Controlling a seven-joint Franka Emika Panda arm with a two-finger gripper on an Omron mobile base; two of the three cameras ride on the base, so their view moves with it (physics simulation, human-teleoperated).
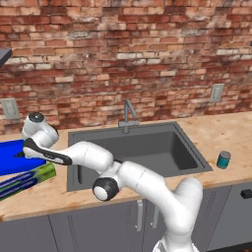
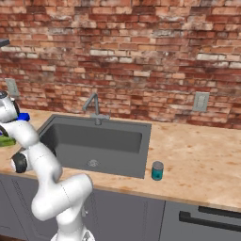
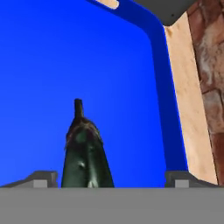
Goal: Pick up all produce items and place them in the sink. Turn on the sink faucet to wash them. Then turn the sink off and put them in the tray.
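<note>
In the hand view the produce item (image 3: 85,151), dark and elongated with its thin stem pointing away, lies on the blue tray (image 3: 65,52). My gripper (image 3: 111,180) is open, its fingertips (image 3: 43,179) spread wide on either side of the item, with a clear gap on the right. From the left base view my hand (image 1: 29,147) hangs over the tray (image 1: 10,160) at the left edge, left of the sink (image 1: 147,147) and sink faucet (image 1: 129,115). The sink (image 2: 94,139) basin looks empty, and no water shows at the faucet (image 2: 94,106).
A green-and-blue striped box (image 1: 24,179) lies just in front of the tray. A teal can (image 1: 224,159) stands on the wooden counter right of the sink. The brick wall runs behind the counter, close to the tray's far rim (image 3: 164,87).
</note>
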